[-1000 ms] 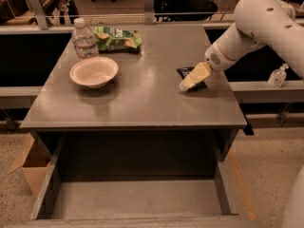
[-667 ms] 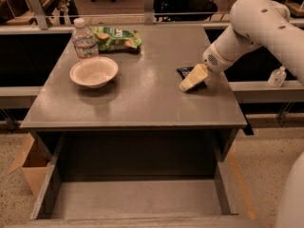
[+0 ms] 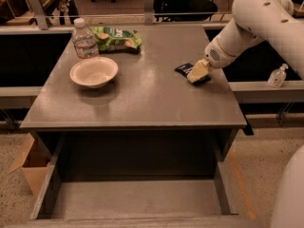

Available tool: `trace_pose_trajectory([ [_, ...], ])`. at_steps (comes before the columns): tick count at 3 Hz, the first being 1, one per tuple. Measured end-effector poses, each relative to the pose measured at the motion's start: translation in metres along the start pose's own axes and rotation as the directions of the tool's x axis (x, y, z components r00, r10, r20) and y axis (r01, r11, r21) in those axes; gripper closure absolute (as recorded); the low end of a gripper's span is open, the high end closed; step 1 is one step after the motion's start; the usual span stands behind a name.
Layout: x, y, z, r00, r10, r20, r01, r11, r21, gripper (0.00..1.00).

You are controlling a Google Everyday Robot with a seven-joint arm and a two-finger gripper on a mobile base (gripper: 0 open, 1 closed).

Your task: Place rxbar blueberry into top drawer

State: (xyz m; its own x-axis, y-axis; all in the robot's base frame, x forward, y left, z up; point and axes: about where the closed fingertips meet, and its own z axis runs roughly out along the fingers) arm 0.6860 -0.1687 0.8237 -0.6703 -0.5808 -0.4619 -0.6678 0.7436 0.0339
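The rxbar blueberry (image 3: 184,69), a small flat dark bar, lies on the grey desk top (image 3: 142,99) at its right side. My gripper (image 3: 198,72) is down on the bar's right part and covers much of it. The white arm reaches in from the upper right. The top drawer (image 3: 133,198) is pulled open below the desk's front edge and its grey tray holds nothing.
A white bowl (image 3: 93,71) stands at the desk's left. A water bottle (image 3: 83,39) and a green chip bag (image 3: 116,38) lie behind it. A small sanitizer bottle (image 3: 277,76) stands on the ledge at right. A cardboard box (image 3: 29,167) sits on the floor at left.
The arm's upper part has shifted slightly to the left. The gripper stays at the bar, which has moved slightly.
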Motion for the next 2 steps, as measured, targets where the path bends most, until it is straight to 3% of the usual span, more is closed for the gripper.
trace_pose_trajectory([
  [1,-0.0041,0.0003,-0.0079,1.000,0.000,0.000,0.000,1.0000,0.000,0.96],
  [2,-0.0066,0.0005,-0.0130,1.000,-0.001,0.000,0.001,1.0000,0.000,1.00],
])
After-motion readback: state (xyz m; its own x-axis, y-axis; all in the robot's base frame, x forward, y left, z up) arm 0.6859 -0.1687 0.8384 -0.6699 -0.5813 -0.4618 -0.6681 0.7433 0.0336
